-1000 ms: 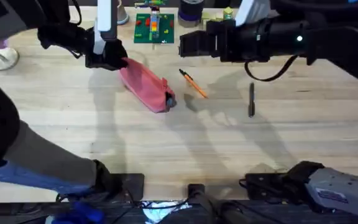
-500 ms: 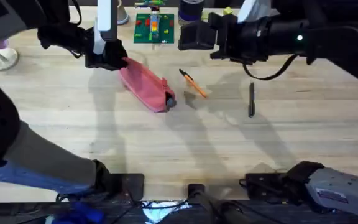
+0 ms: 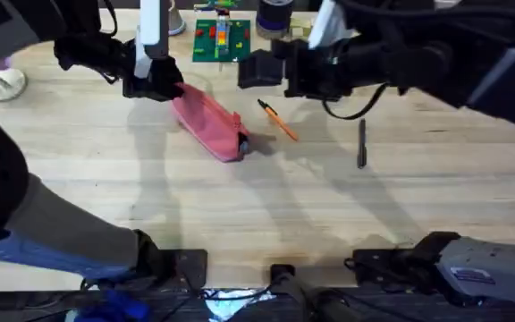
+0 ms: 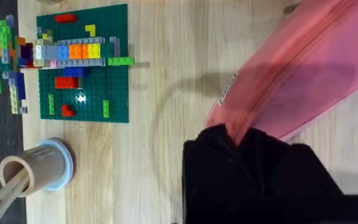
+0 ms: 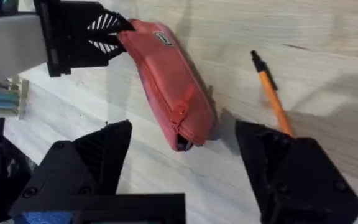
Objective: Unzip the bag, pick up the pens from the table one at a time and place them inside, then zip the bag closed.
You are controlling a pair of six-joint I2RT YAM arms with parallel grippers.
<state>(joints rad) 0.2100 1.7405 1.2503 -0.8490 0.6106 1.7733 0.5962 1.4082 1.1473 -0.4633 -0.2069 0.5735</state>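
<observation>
Left gripper [image 3: 161, 87] pinched the far end of the pink bag [image 3: 211, 124] on the table [image 3: 266, 206], while the right gripper [image 3: 256, 70] hung wide open and empty above it, and should grab the zipper pull by the grey end.

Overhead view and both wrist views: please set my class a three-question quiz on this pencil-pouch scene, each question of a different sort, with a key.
1. True or false: the left claw is shut on one end of the pink fabric pencil pouch.
2. Which lies nearer the pouch: (a) the slim orange pen with a black end or (b) the slim dark grey pen?
3. Fill in: the right claw is ____, above the pouch's near end.

Key: 1 true; 2 a; 3 open.
</observation>
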